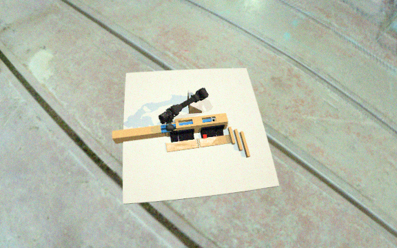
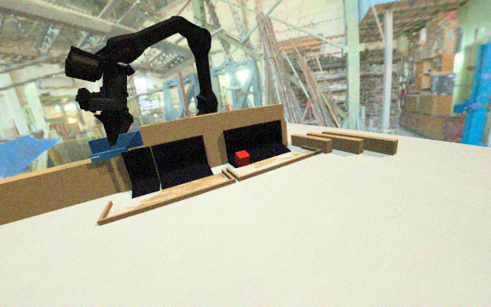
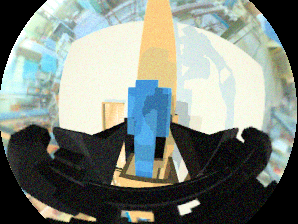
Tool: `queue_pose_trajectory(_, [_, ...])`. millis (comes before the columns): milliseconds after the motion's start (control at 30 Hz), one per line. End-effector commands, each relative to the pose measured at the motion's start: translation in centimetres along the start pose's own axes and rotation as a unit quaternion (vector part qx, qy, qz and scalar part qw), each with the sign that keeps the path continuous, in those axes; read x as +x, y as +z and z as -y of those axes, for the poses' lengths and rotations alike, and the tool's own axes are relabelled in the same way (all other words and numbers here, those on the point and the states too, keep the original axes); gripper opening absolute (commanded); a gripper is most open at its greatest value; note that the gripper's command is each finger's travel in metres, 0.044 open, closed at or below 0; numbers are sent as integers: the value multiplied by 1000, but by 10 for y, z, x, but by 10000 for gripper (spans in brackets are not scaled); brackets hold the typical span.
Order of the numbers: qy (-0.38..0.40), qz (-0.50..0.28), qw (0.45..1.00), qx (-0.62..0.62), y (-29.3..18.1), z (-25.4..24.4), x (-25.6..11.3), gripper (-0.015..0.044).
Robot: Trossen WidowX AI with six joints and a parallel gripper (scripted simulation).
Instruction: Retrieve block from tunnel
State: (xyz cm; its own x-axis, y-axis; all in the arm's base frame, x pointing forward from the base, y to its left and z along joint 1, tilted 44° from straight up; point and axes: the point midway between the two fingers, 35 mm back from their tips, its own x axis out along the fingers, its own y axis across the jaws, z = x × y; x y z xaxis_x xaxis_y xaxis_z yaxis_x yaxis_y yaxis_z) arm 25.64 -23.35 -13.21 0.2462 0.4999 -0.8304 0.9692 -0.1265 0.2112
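Black pincer [image 1: 170,127] [image 2: 113,141] [image 3: 149,124]: fingers astride blue rectangular slider [image 1: 164,129] [image 2: 133,140] [image 3: 145,102], left; clamping cannot be confirmed. Red cube [image 1: 205,136] [image 2: 242,159] (unheld): right.

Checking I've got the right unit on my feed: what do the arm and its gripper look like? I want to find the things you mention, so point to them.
The arm [image 1: 181,105] [image 2: 143,40] is matte black all over, with slim links and chunky rounded joints. The gripper [image 2: 112,142] [image 3: 149,124] is black too, with wedge-shaped fingers that taper to narrow tips. I can make out no cables, stickers or coloured markings on either.
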Motion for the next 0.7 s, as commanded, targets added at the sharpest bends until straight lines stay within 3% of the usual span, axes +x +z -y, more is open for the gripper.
queue_pose_trajectory(0, [0, 0, 1000, 0, 0, 0, 0, 204])
queue_pose_trajectory(167, [0, 0, 1000, 0, 0, 0, 0, 72])
queue_pose_trajectory(300, [0, 0, 1000, 0, 0, 0, 0, 46])
queue_pose_trajectory(367, [0, -1, 1000, 0, -2, 0, 0, 0])
queue_pose_trajectory(667, [0, -4, 1000, 2, -25, 1, 1, 0])
